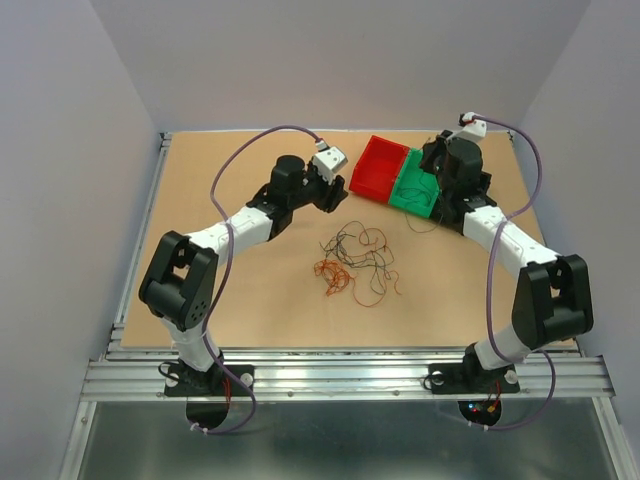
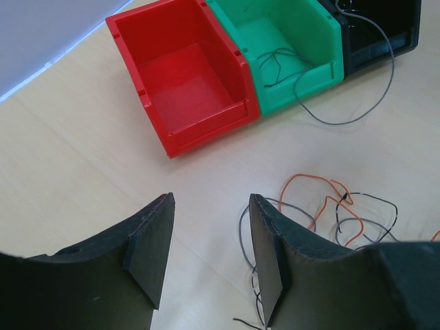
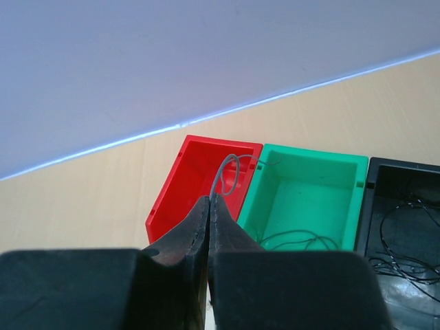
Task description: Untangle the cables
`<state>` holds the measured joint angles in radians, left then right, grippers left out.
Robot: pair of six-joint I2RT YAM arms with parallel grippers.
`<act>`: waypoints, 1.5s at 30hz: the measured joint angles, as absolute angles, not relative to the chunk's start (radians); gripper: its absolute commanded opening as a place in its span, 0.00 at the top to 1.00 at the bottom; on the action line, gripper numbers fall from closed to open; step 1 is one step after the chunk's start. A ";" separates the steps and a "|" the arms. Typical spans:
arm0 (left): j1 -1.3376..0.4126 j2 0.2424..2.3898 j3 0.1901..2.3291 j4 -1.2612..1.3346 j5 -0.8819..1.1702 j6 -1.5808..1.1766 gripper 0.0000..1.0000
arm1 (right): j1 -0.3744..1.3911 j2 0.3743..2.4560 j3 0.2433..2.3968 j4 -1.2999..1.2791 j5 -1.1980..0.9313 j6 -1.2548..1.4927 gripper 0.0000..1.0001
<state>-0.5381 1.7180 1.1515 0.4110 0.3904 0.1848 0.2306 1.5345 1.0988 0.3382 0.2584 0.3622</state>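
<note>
The cables (image 1: 355, 262) lie in a loose tangle of thin black, grey and orange-red wires mid-table. My left gripper (image 1: 325, 195) hovers behind and left of them, open and holding nothing. In the left wrist view its jaws (image 2: 210, 199) stand apart over bare table, with orange and dark cables (image 2: 323, 199) just to the right. My right gripper (image 1: 432, 158) is above the bins. Seen from the right wrist, it (image 3: 210, 201) is shut on a thin grey cable (image 3: 230, 175) that loops out of the fingertips.
Three bins stand in a row at the back right: red (image 2: 185, 75), green (image 2: 289, 48) and black (image 2: 385, 27). A grey wire (image 2: 371, 103) trails from the green bin onto the table. Dark wires lie in the black bin (image 3: 405, 206). White walls enclose the table.
</note>
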 measured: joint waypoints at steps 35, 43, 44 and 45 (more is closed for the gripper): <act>-0.682 1.688 1.131 0.373 0.308 0.302 0.41 | 0.231 1.683 1.184 0.041 0.423 0.441 0.99; -0.701 1.691 1.131 0.355 0.280 0.317 0.41 | 0.231 1.970 1.515 -0.062 0.426 0.421 0.99; -0.701 1.692 1.131 0.353 0.275 0.317 0.41 | 0.231 1.995 1.535 -0.076 0.427 0.418 0.99; -0.701 1.692 1.131 0.353 0.273 0.318 0.41 | 0.231 2.037 1.570 -0.098 0.427 0.415 0.99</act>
<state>-0.7006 1.6920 1.1313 0.3531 0.2729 0.3176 0.2306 2.0373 1.5696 -0.0982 0.4271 0.4152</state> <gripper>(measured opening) 0.583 0.021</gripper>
